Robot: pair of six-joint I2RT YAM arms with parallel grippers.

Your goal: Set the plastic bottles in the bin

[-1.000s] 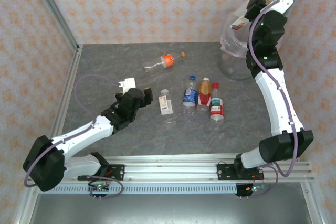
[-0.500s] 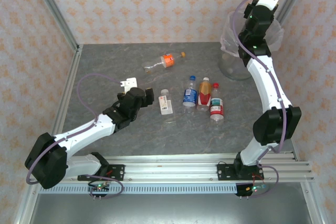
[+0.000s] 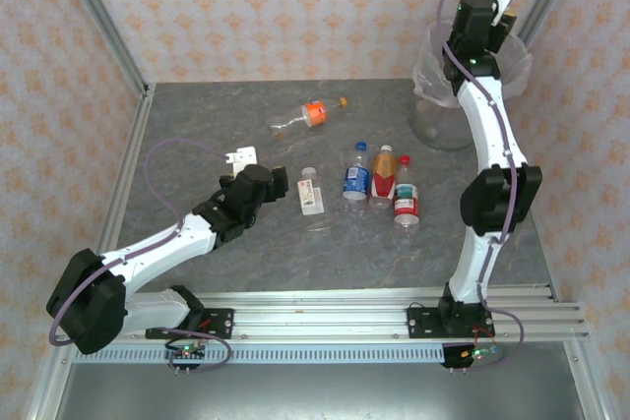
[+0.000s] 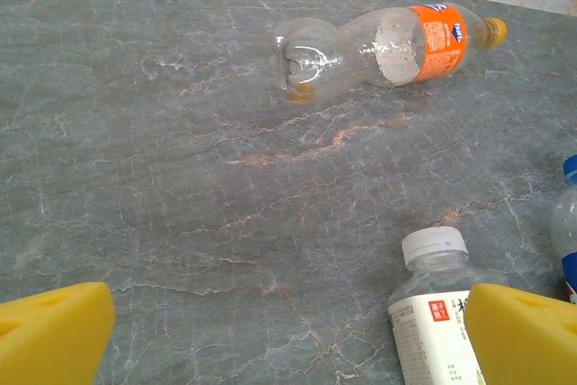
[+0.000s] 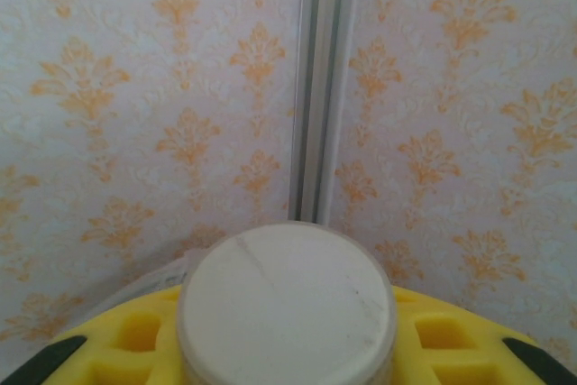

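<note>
The right arm (image 3: pixel 489 135) is now drawn up tall and nearly straight, where a second ago its elbow was pushed out to the right. Its wrist has come down lower above the bin's far rim, close to the corner post of the enclosure. The right claw (image 5: pixel 288 353) is closed on a bottle (image 5: pixel 287 299). In the wrist view a round white end sits snug between the yellow pads (image 5: pixel 135 335), with the wallpaper and post beyond it. That camera faces the wall rather than down into the bag (so whether the bottle hangs squarely over the opening cannot be told from it). I judge this bottle to be at the drop-off stage, with only the release left.

The left arm has barely shifted. The left claw (image 4: pixel 287 335) is spread wide and low over the bench (image 4: pixel 180 178), holding nothing. The white-capped bottle (image 4: pixel 439 299) with a white label lies just beyond its right fingertip.

Nothing on the bench has moved:
- The orange-labelled bottle (image 3: pixel 311 114) lies on its side towards the back.
- The blue-labelled bottle (image 3: pixel 356 177), the orange-capped bottle (image 3: pixel 384 176) and the red-capped bottle (image 3: pixel 406 204) lie close together in a row right of the white-capped one.

Five bottles are therefore left to collect, and the white-capped one looks like the left arm's next pick.
</note>
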